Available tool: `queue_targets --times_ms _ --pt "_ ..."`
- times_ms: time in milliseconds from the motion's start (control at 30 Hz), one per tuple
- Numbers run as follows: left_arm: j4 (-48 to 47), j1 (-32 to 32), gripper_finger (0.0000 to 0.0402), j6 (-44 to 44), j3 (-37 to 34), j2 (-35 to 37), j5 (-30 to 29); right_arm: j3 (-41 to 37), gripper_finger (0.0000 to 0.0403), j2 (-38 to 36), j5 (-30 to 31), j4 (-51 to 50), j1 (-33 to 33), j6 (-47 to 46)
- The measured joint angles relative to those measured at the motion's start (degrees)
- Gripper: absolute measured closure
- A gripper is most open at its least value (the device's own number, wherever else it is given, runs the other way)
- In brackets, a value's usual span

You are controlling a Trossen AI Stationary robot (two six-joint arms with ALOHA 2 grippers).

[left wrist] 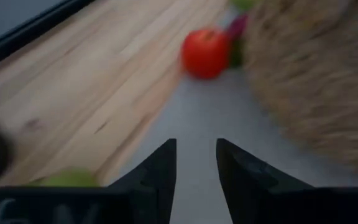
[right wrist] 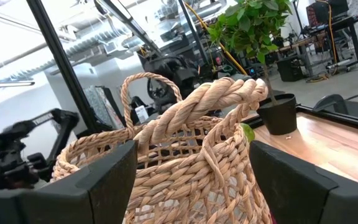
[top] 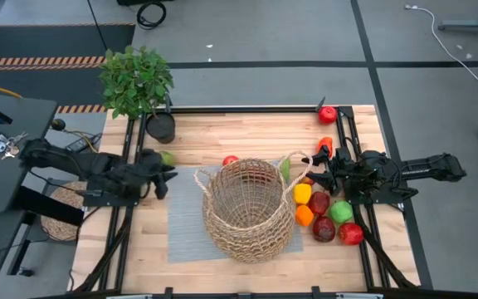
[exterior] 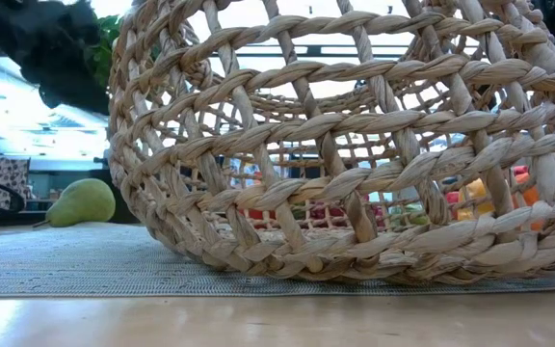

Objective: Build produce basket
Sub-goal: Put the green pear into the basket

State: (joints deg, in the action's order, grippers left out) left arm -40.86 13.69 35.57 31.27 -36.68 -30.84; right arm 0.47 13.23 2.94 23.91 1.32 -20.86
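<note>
Basket (top: 248, 209) lying tilted on grey mat (top: 185, 232), wooden counter (top: 247, 129); right tool (top: 314, 177) at 3 o'clock straddling its handle loop (right wrist: 194, 112), jaws apart; left tool (top: 166, 176) at 9 o'clock partly open, empty.

Probably lab: floor cables (top: 463, 46), hazard tape (top: 40, 61)

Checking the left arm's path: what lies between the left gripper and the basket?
High view: only bare grey mat separates the left gripper from the basket. The green pear sits just beside the gripper, off that line.
</note>
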Motion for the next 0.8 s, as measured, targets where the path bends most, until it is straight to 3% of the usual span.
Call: queue_targets --times_ms 233,567,800 --pt "-11.6 -8.0 0.0258 -1.7 7.1 -16.8 5.4 0.0 0.009 0.0 0.0 0.0 0.0 0.0" --pt "-18.1 -15.9 0.0132 -6.3 12.9 -29.0 16.6 0.0 0.009 0.0 0.0 0.0 0.0 0.0" --pt "-17.6 -19.0 0.009 -8.0 16.0 -30.4 12.5 0.0 0.009 0.0 0.0 0.0 0.0 0.0"
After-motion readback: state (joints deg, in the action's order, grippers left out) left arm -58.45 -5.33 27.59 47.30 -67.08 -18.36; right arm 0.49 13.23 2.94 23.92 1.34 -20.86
